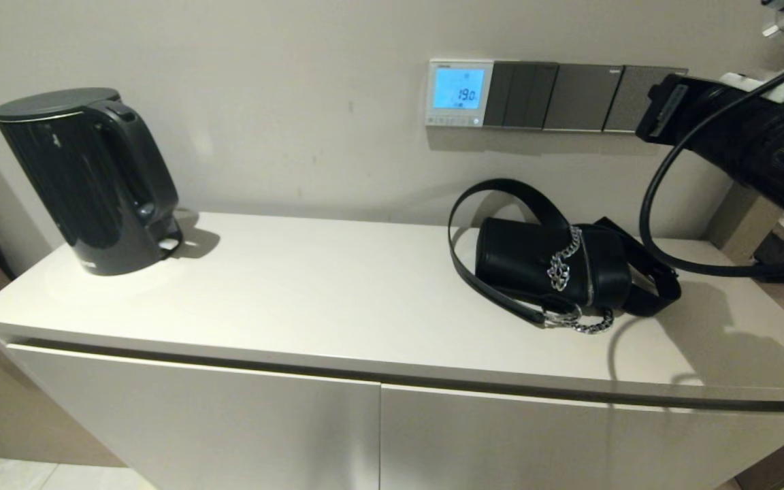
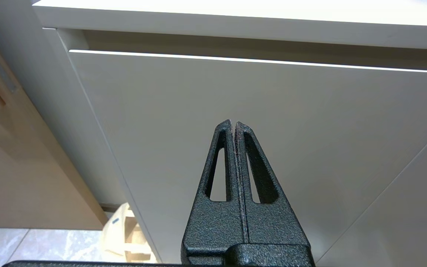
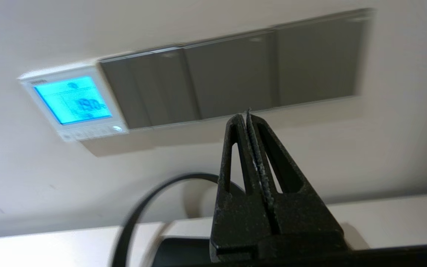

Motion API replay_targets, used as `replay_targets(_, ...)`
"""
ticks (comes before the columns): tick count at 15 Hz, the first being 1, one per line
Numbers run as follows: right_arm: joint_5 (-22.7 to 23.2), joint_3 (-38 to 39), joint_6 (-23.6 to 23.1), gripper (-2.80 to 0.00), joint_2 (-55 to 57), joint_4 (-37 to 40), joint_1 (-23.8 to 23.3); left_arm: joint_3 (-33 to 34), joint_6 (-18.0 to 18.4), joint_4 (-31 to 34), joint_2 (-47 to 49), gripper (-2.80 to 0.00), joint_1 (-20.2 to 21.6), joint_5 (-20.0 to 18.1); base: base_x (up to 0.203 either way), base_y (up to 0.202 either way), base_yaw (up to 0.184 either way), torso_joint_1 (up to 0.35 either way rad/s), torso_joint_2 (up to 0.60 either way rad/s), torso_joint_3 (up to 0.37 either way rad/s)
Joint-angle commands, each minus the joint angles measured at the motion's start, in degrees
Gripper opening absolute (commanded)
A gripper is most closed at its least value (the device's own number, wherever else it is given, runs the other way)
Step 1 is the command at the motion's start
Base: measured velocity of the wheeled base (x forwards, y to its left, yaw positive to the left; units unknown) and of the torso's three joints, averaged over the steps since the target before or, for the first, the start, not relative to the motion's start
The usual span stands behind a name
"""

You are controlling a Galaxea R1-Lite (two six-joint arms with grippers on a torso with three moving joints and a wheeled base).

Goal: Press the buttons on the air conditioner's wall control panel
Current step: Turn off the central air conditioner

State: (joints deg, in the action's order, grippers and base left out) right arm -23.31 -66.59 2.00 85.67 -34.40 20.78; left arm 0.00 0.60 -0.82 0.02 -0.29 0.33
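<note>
Down low, the left gripper [image 2: 234, 124] is parked in front of the white cabinet door [image 2: 235, 111], its two fingers pressed together with nothing between them. Higher up, the right gripper [image 3: 246, 115] is pinched closed too and holds nothing, so it makes one thin tip (good for poking a tiny key). It hangs in the air near the dark grey switch plates [image 3: 232, 74], off to the side of the air conditioner's wall control panel [image 1: 459, 92]. To do this step well, I think the tip should slide over past the grey plates, line up with one key, then push softly and straight. On the cabinet top sit a black bag [image 1: 555, 265] and a black kettle [image 1: 89, 180]. Farthest back, on the wall above the bag, the small white panel glows blue and reads 19.0, with the buttons [image 1: 453, 121] in a row under its screen.
</note>
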Motion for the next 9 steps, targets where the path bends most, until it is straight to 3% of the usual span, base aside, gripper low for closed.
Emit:
replay_targets(1, -1.00, -3.83, -0.04, -2.80, 5.02, -0.54, 2.95, 0.09, 0.02, 0.03, -0.02, -2.80, -0.04, 0.02, 0.000, 0.000, 0.000, 0.000, 0.00, 0.000)
replay_targets(4, -1.65, -4.33, 0.23, -2.80, 7.59, -1.84, 5.24, 0.09, 0.02, 0.03, -0.02, -2.80, 0.03, 0.02, 0.000, 0.000, 0.000, 0.000, 0.00, 0.000)
replay_targets(9, -2.15, -4.35, -0.61, -2.80, 13.67, -12.19, 5.33, 0.09, 0.02, -0.01, -0.02, -2.80, 0.00, 0.02, 0.000, 0.000, 0.000, 0.000, 0.00, 0.000)
